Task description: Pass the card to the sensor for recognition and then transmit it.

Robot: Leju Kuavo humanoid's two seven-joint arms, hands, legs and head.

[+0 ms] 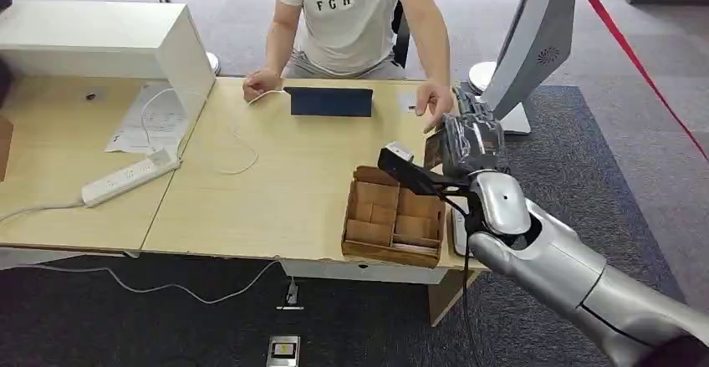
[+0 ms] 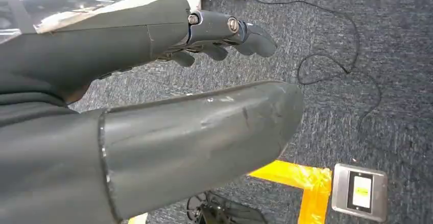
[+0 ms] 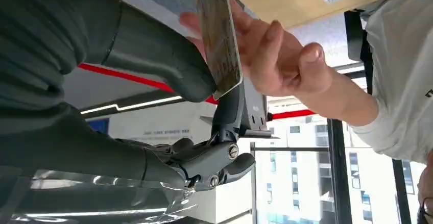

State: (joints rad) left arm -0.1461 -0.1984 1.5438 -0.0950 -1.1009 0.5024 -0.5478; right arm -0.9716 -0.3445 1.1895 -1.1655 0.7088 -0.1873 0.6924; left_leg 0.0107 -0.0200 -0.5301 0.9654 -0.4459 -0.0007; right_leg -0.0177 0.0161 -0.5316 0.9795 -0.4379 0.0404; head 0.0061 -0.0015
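The right hand [image 3: 204, 76] pinches the card [image 3: 218, 35] above the counter [image 1: 276, 191]; a person's hand [image 3: 278, 55] touches the card. The left hand [image 2: 219, 30] is relaxed, holding nothing.

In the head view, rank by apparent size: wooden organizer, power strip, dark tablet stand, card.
1. Wooden organizer
2. Power strip and dark tablet stand: look alike, not ranked
3. Card, mostly hidden by the right hand

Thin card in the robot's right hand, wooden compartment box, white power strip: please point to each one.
Thin card [image 3: 218, 35], right wrist view, middle of its face.
Wooden compartment box [image 1: 358, 247], head view, front wall.
White power strip [image 1: 130, 175], head view, middle of its top.
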